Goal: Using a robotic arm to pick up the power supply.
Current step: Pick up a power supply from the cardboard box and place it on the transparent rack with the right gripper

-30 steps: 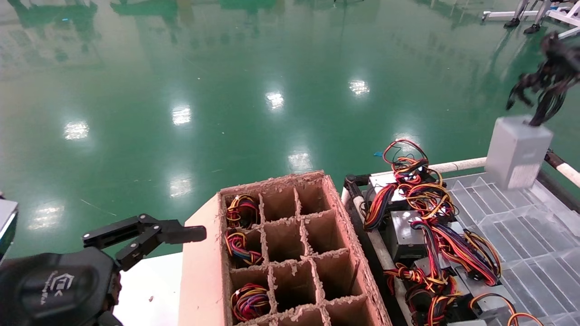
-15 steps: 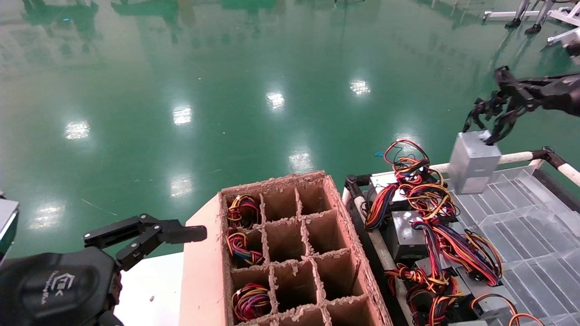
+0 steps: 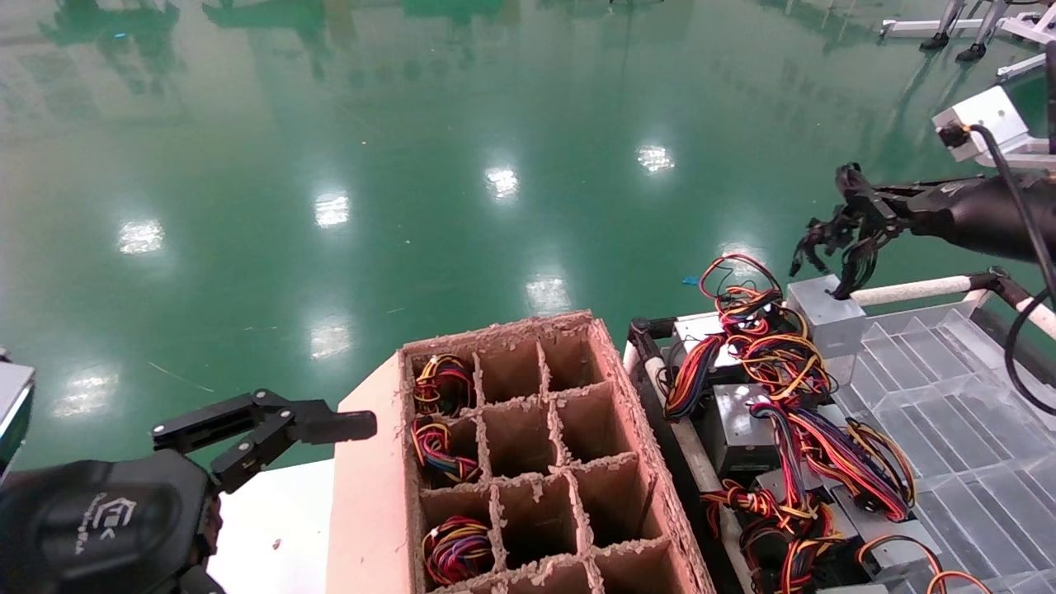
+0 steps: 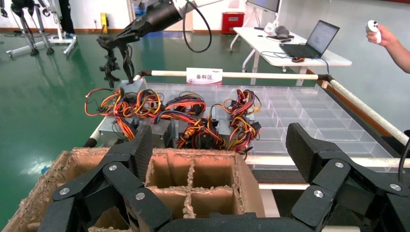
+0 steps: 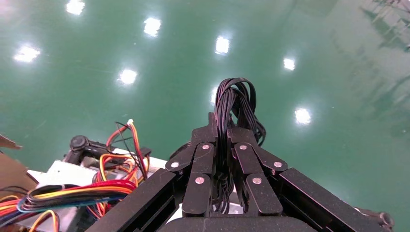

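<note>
the right gripper (image 3: 854,216) was clamped on the black cable bundle (image 5: 231,104) of the power supply (image 3: 825,315); lowering it slowly would limit swinging. the left gripper (image 3: 272,429) hung open, idle.

The right gripper (image 3: 850,219) reaches out from the right arm (image 3: 982,216), and its fingers (image 5: 203,166) are closed tightly on the black cable bundle (image 5: 233,108) (seen in the wrist view). The left gripper (image 3: 272,429) is parked low, with its fingers (image 4: 123,166) spread wide.
</note>
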Tool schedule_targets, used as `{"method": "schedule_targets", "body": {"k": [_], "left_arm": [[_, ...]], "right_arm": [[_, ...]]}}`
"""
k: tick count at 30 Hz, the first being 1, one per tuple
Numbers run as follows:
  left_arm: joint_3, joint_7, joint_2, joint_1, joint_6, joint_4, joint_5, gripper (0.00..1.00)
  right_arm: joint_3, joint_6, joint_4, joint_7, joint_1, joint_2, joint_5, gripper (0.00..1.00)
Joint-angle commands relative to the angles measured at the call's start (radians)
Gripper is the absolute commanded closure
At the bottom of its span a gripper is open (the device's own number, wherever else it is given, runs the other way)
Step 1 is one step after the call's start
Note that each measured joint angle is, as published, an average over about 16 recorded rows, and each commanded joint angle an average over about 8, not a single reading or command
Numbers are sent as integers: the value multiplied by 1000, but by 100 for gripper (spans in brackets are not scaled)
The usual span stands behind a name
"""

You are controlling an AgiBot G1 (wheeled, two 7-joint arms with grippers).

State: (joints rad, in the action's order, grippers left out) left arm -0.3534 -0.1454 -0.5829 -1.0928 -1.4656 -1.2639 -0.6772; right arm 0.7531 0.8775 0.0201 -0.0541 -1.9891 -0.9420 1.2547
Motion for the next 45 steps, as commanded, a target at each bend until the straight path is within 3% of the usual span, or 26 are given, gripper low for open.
{"method": "schedule_targets", "body": {"k": [1,15,31,45], "left_arm": [[0,0,0,0,0,0,0,0],[0,0,0,0,0,0,0,0],[0,0,0,0,0,0,0,0],[-1,0,0,0,0,0,0,0]], "right_arm": [[-1,1,-3,8,7,-5,-1,100],[-18,-3,8,53,51,-16,-25,100],[-150,-26,5,112,173,54,-215,100],[-213,-38,-24,99,210,17,-306,100]]}}
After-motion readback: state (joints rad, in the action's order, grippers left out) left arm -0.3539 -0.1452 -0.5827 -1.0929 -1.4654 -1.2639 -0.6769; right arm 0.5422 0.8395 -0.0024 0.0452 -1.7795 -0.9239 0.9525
